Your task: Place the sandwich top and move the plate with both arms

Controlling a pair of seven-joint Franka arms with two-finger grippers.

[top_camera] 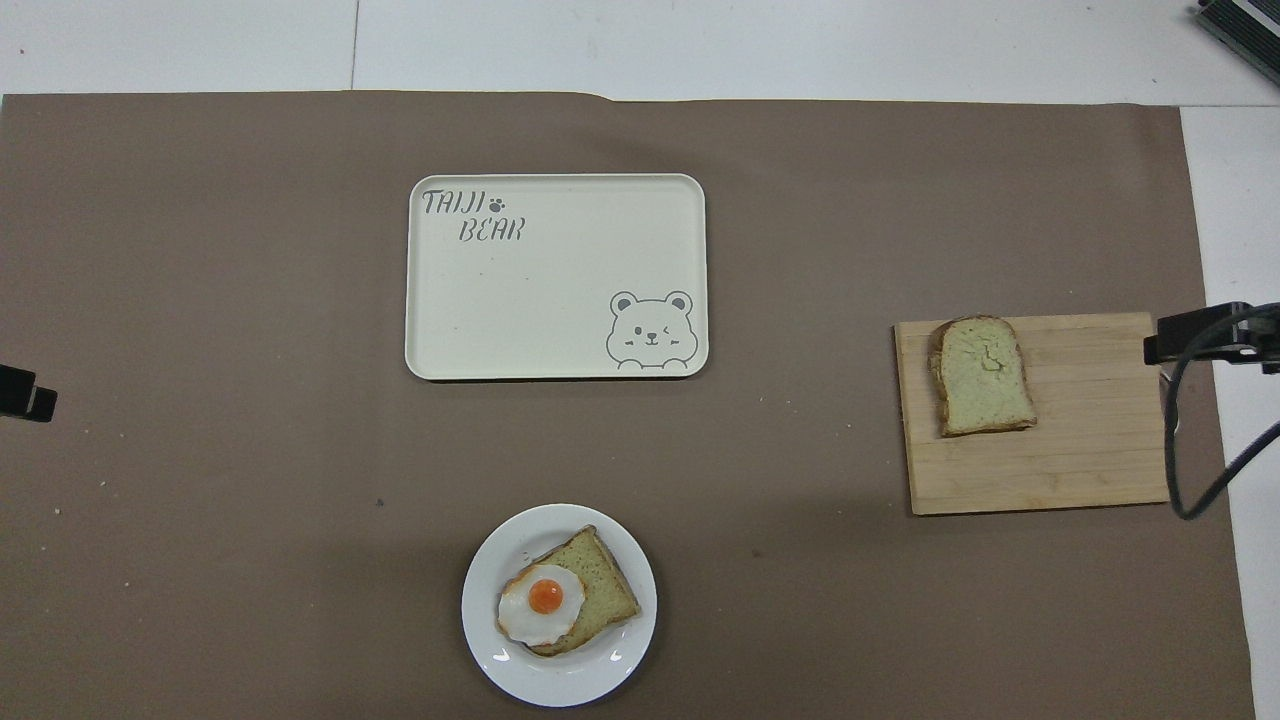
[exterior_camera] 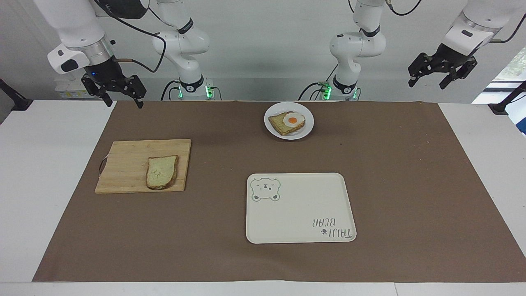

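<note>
The sandwich top (exterior_camera: 162, 172), a plain pale slice with brown crust, lies flat on a wooden cutting board (exterior_camera: 123, 164) toward the right arm's end of the table; it also shows in the overhead view (top_camera: 983, 375). The small white plate (exterior_camera: 307, 128) sits close to the robots and holds a toast slice with a fried egg (exterior_camera: 292, 120); its rim shows in the overhead view (top_camera: 560, 690). My right gripper (exterior_camera: 124, 102) hangs open and empty in the air over the mat's corner, apart from the board. My left gripper (exterior_camera: 427, 85) hangs open and empty, high over the left arm's end.
A rectangular cream tray with a bear drawing (exterior_camera: 300, 209) lies on the brown mat (exterior_camera: 411, 185), farther from the robots than the plate. The cutting board has a metal handle (exterior_camera: 101, 164) on its outer edge. A cable (top_camera: 1190, 470) hangs by the right gripper.
</note>
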